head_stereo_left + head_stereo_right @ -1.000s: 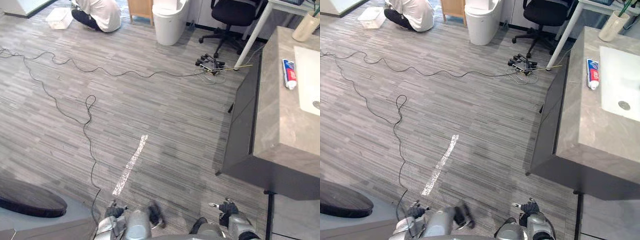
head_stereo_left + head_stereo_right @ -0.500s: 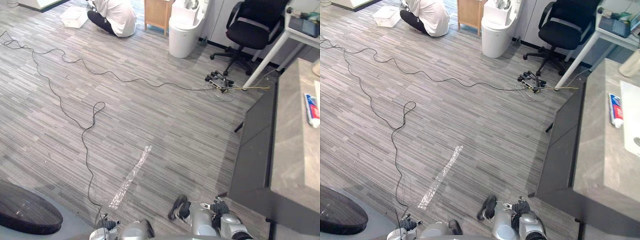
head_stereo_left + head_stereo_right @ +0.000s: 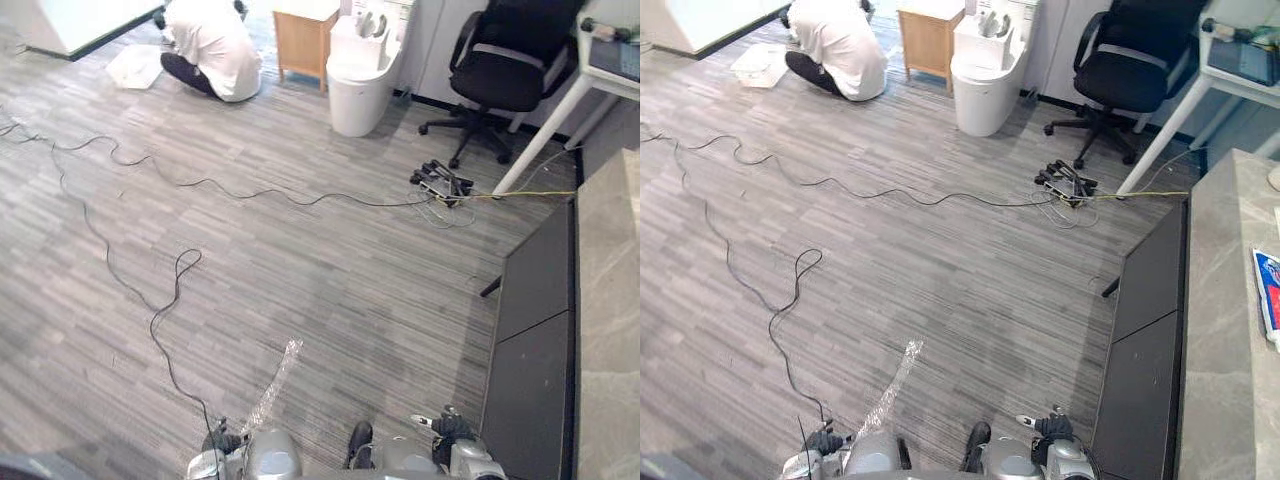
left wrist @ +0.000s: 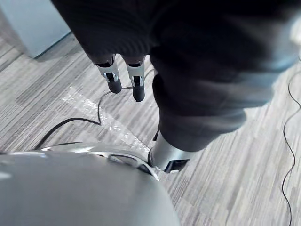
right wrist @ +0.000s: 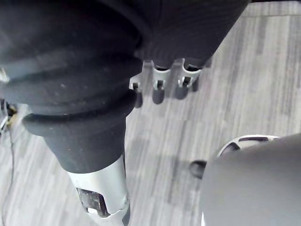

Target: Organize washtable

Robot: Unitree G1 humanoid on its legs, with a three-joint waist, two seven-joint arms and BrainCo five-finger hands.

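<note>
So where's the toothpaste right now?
In the right eye view, the toothpaste lies on the grey washtable top at the far right edge, right of the dark cabinet front.

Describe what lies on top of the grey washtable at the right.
A toothpaste tube lies flat on the washtable, on its grey top, cut by the picture's edge. The top runs on past that edge, so anything else on it cannot be seen.

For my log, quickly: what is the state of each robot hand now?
Left robot hand: open, holding nothing.
Right robot hand: open, holding nothing.
</note>
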